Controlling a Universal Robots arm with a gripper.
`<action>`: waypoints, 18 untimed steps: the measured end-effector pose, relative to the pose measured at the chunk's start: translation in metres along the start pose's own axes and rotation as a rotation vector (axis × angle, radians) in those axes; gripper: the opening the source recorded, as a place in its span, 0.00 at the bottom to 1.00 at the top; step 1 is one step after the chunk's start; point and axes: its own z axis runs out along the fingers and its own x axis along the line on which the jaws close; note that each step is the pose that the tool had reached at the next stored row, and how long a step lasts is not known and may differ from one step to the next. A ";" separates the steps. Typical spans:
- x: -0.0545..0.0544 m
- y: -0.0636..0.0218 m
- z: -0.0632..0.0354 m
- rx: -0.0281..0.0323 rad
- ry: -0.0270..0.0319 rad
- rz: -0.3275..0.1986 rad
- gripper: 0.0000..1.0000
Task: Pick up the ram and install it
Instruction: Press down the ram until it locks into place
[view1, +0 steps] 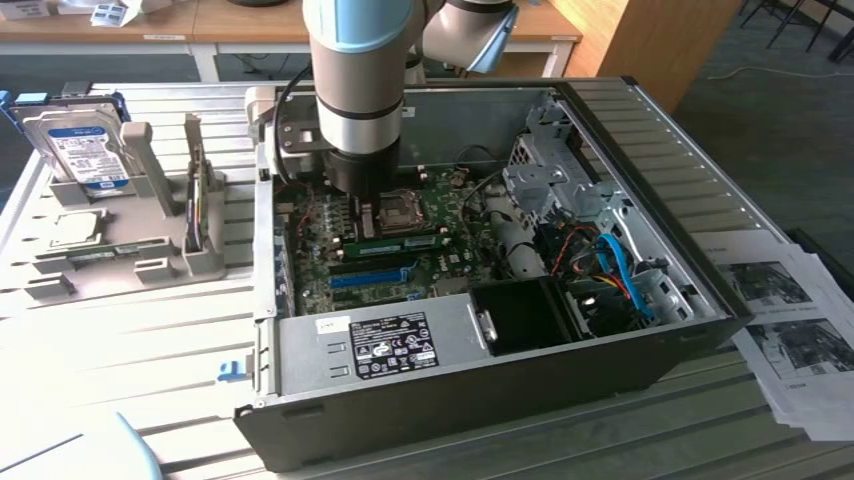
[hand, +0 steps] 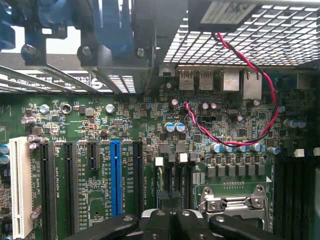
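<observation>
A: Ram (view1: 398, 243) is seen lying in its motherboard slot beside the CPU socket (view1: 399, 208).
B: Gripper (hand: 169, 220) is closed, empty, above it; pressure is best applied evenly.

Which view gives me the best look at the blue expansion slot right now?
The wrist view: the blue expansion slot appears close up along its full length between black slots. The exterior view shows it as a short blue strip on the motherboard, below the arm.
</observation>
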 end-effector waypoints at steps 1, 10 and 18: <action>0.000 0.0000 0.0001 -0.0001 0.0000 0.000 0.09; 0.000 0.0000 0.0005 0.0000 0.0002 0.000 0.09; 0.000 0.0000 0.0007 0.0000 0.0000 0.000 0.09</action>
